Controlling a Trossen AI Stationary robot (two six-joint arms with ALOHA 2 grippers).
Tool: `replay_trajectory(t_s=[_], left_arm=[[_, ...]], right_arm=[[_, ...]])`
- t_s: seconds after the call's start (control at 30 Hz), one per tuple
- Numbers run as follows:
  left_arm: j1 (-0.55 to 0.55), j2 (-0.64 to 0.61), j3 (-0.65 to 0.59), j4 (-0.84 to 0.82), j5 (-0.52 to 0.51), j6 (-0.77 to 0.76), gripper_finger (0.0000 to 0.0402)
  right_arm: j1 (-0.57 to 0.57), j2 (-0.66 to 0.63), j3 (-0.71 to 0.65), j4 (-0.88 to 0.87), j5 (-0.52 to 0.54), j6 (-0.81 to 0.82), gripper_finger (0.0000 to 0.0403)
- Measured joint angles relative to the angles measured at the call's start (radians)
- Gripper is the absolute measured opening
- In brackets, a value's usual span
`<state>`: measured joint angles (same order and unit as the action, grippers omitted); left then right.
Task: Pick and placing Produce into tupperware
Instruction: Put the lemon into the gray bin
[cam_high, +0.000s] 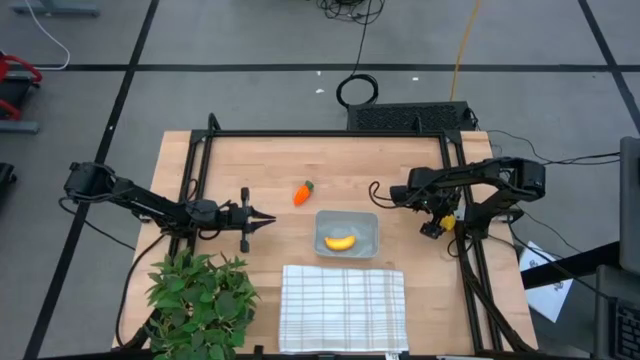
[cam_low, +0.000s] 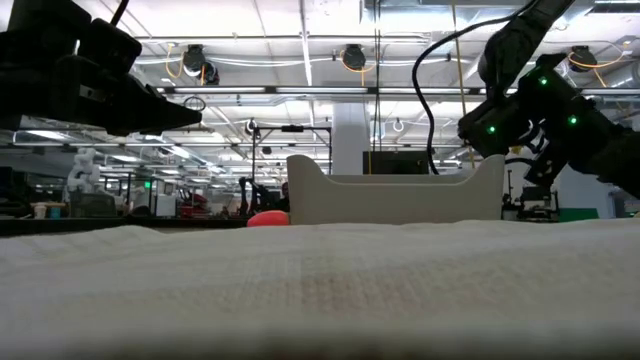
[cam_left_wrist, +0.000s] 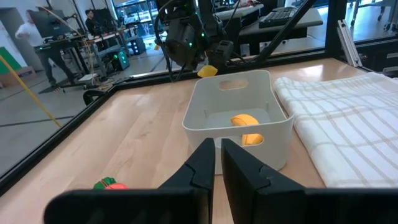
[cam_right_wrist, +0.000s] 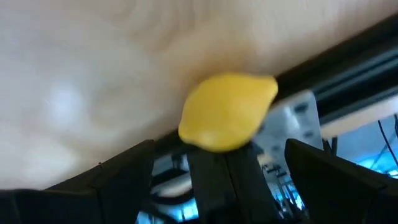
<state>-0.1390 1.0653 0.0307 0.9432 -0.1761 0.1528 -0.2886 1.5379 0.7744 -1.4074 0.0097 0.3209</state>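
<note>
The tupperware (cam_high: 322, 218) stands mid-table with the curved yellow banana (cam_high: 340, 241) lying inside it. The orange carrot (cam_high: 302, 192) lies on the wood to the container's far left. My right gripper (cam_high: 443, 224) hovers by the table's right rail, right of the tupperware, open beside a small yellow lemon-like piece (cam_right_wrist: 227, 112). My left gripper (cam_high: 270, 218) waits left of the tupperware, pointing at it, fingers shut (cam_left_wrist: 217, 158). In the left wrist view the tupperware (cam_left_wrist: 193, 121), banana (cam_left_wrist: 244, 120) and yellow piece (cam_left_wrist: 207, 71) all show. My right gripper holds its two fingertips apart by the small yellow piece. The piece lies past the finger ends. It is under the gripper (cam_left_wrist: 207, 71) beyond the tupperware's far-right side.
A white checked cloth (cam_high: 342, 305) lies at the near edge, in front of the tupperware. A leafy green plant (cam_high: 200, 300) fills the near-left corner. Black frame rails (cam_high: 458, 190) border the table. Bare wood (cam_high: 380, 165) stretches along the far side.
</note>
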Motion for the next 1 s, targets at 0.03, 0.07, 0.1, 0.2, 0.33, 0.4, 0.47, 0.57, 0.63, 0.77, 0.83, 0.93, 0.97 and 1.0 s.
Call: replay_trajectory(t_s=[0.03,0.07,0.1,0.2,0.33,0.4,0.47,0.57,0.63,0.77,0.83,0.93,0.97,1.0], left_arm=[[0.0,0.0,0.0,0.0,0.0,0.001,0.0033],[0.0,0.0,0.0,0.0,-0.001,0.002,0.0033],[0.0,0.0,0.0,0.0,-0.002,0.003,0.0033],[0.0,0.0,0.0,0.0,-0.005,0.004,0.0033],[0.0,0.0,0.0,0.0,-0.006,0.01,0.0033],[0.0,0.0,0.0,0.0,-0.006,0.01,0.0033],[0.0,0.0,0.0,-0.002,-0.006,0.01,0.0033],[0.0,0.0,0.0,-0.007,-0.007,0.01,0.0033],[0.0,0.0,0.0,-0.008,-0.007,0.009,0.0033],[0.0,0.0,0.0,-0.015,-0.007,0.009,0.0033],[0.0,0.0,0.0,-0.022,-0.007,0.009,0.0033],[0.0,0.0,0.0,-0.033,-0.007,0.009,0.0033],[0.0,0.0,0.0,-0.036,-0.007,0.009,0.0033],[0.0,0.0,0.0,-0.039,-0.007,0.009,0.0033]], right_arm=[[0.0,0.0,0.01,-0.026,-0.008,-0.011,0.0352],[0.0,0.0,0.019,-0.056,-0.011,-0.021,0.0352],[0.0,0.0,0.028,-0.084,-0.011,-0.025,0.0352],[0.0,0.0,0.053,-0.12,-0.012,-0.027,0.0352],[0.0,0.001,0.073,-0.08,-0.025,-0.014,0.0352],[0.0,0.015,0.078,-0.039,-0.055,0.018,0.0352],[0.001,0.034,0.078,-0.018,-0.065,0.034,0.0352],[0.005,0.089,0.08,-0.012,-0.064,0.05,0.0352],[0.005,0.126,0.08,-0.014,-0.063,0.06,0.0352],[0.005,0.198,0.079,-0.014,-0.062,0.064,0.0352],[0.005,0.22,0.079,-0.013,-0.059,0.067,0.0352],[0.005,0.235,0.079,0.014,-0.058,0.068,0.0352],[0.005,0.24,0.079,0.023,-0.058,0.068,0.0352],[0.005,0.244,0.079,0.03,-0.058,0.068,0.0352]])
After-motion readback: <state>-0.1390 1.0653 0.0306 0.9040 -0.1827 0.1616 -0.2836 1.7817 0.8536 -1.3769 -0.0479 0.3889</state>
